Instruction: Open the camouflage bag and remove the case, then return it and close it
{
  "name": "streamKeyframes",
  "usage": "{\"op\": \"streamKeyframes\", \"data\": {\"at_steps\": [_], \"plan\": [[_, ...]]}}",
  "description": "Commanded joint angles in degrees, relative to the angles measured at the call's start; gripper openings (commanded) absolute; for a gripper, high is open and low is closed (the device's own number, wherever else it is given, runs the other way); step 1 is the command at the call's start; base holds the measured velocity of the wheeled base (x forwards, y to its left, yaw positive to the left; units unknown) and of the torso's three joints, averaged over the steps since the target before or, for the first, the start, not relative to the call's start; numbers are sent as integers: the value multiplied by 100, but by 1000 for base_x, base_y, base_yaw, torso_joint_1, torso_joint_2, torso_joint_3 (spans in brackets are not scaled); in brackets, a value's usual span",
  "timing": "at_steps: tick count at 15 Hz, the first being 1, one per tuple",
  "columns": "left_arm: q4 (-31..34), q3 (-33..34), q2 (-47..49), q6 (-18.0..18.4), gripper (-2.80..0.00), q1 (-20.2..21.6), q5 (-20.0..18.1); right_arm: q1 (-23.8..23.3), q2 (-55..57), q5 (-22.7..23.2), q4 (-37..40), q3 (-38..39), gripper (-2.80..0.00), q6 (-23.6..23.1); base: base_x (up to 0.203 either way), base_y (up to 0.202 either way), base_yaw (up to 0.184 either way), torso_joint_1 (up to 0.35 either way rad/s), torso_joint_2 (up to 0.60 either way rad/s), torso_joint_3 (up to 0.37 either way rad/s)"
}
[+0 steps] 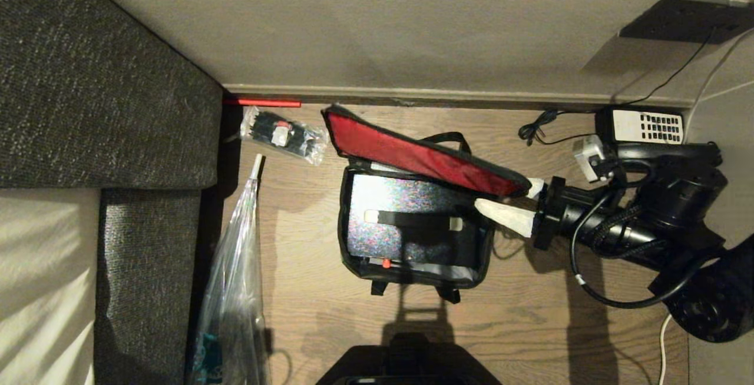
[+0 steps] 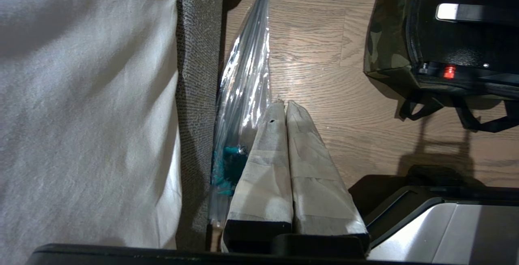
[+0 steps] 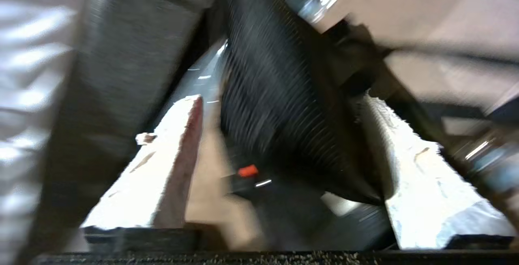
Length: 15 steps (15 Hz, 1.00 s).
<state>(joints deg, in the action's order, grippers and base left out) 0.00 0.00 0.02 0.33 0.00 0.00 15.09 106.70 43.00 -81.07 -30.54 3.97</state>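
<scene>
The camouflage bag [image 1: 343, 226] stands open on the wooden floor, its red-lined lid [image 1: 412, 152] tilted up at the back. Inside lies the case [image 1: 394, 196], flat and black, with a strap handle [image 1: 412, 218] ending in white tabs. My right gripper [image 1: 508, 196] is at the lid's right corner, open, with one white finger on each side of the lid's edge. In the right wrist view the dark lid [image 3: 275, 95] fills the gap between the spread fingers [image 3: 162, 176]. My left gripper [image 2: 280, 105] hangs shut and empty above the floor, left of the bag's camouflage side [image 2: 383, 42].
A grey upholstered sofa [image 1: 88, 79] blocks the left. A long clear plastic sleeve [image 1: 235, 279] lies beside it, and a small packet [image 1: 283, 133] and a red stick [image 1: 262, 102] lie near the wall. A telephone [image 1: 642, 126] with cables sits at the back right.
</scene>
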Motion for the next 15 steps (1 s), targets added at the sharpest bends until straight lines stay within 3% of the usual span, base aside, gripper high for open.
{"op": "streamKeyframes", "data": {"at_steps": [1, 3, 5, 10, 12, 13, 15], "plan": [[0, 0, -2, 2, -280, 0, 9, 3, -440, 21, 28, 312, 0, 681, 0, 0, 0, 0, 0, 0], [0, 3, -2, 5, -280, 0, 0, 3, -811, 8, 299, 577, 0, 1072, 0, 0, 0, 0, 0, 0], [0, 0, -2, 2, -280, 0, 0, 3, -1170, -26, 814, 768, 0, 1137, 0, 0, 0, 0, 0, 0], [0, 0, -2, 2, -280, 0, 0, -79, -1503, -290, 1870, 334, 0, 1258, 0, 0, 0, 0, 0, 0], [0, 9, -2, 2, -280, 0, 0, -119, -1821, -380, 2687, 105, 0, 1310, 0, 0, 0, 0, 0, 0], [0, 2, -2, 2, -280, 0, 0, -138, -2059, -385, 3120, 69, -280, 1302, 0, 0, 0, 0, 0, 0], [0, 0, -2, 2, -280, 0, 0, -179, -2612, -540, 3777, 21, -280, 1254, 0, 0, 0, 0, 0, 0]]}}
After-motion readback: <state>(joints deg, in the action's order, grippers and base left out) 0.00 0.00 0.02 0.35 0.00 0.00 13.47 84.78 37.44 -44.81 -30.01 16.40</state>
